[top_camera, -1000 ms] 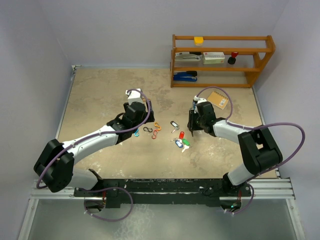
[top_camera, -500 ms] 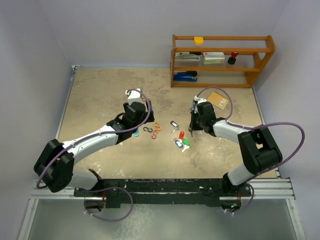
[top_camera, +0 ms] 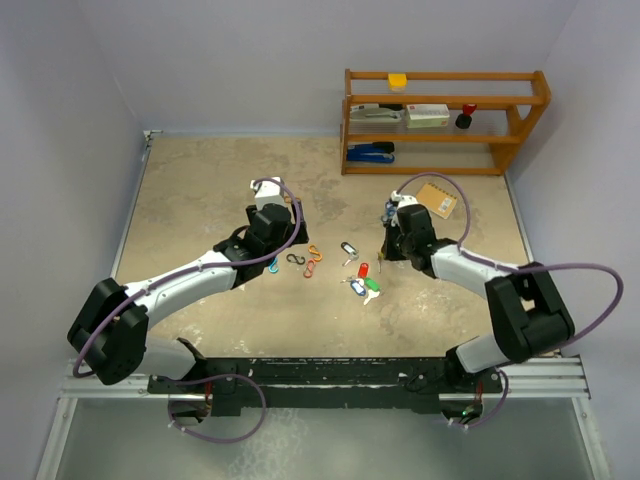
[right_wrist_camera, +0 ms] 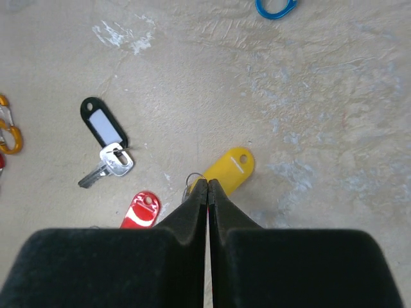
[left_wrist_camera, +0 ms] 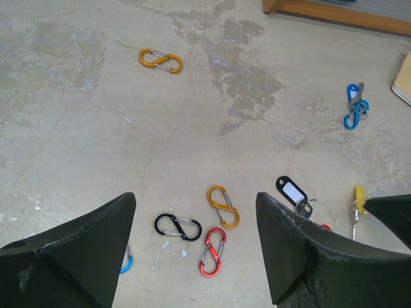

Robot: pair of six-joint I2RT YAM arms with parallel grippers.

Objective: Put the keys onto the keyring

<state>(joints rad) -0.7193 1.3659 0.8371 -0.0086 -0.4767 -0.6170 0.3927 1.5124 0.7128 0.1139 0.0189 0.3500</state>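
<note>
Several small tagged keys lie loose on the table (top_camera: 200, 180) between my arms. The yellow-tagged key (right_wrist_camera: 232, 168) is right at my right pincer (right_wrist_camera: 207, 187), whose fingers are pressed flat together with their tips at its little wire ring (whether the ring is nipped between them I cannot tell). The black-and-white-tagged key (right_wrist_camera: 103, 125) lies apart to one side, and the red tag (right_wrist_camera: 141, 210) is close by my fingers. These keys look light, stiff and slick, so I judge they will skate on the tabletop. The flat plastic tag seems the surer hold, as it leaves the ring free. My left pincer (left_wrist_camera: 196, 202) hovers spread wide over the S-clips (left_wrist_camera: 212, 251), holding nothing. The wooden shelf (top_camera: 445, 120) stands well back, with open room around the keys.
</note>
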